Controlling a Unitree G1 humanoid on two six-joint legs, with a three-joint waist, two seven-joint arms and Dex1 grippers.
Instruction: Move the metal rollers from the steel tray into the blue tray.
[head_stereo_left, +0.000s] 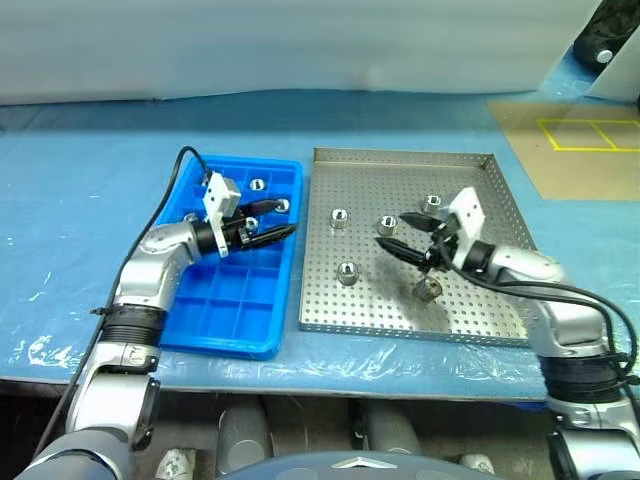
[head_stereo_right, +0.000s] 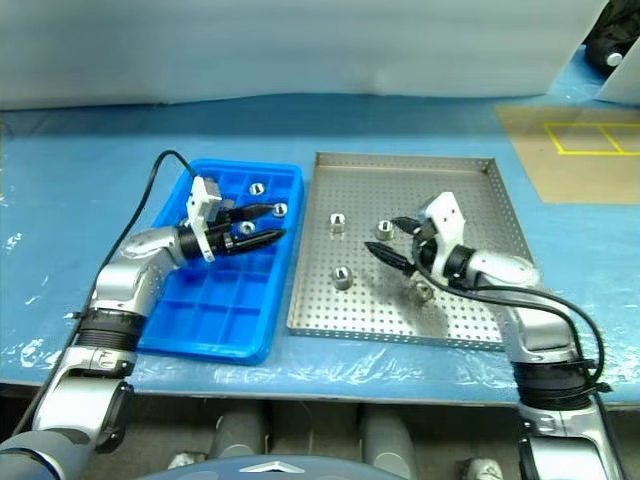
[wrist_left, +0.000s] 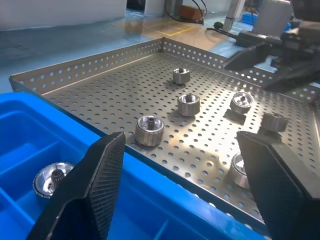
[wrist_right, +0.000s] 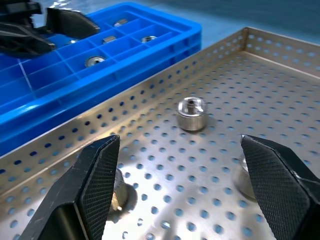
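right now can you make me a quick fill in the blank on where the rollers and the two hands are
1. The left hand hangs open over the ____ tray.
2. The right hand is open above the steel tray, and it holds ____.
3. The number of metal rollers lying on the steel tray is ____.
4. Seen from the robot's head, the blue tray sits to the ____ of the steel tray.

Missing words: blue; nothing; six; left
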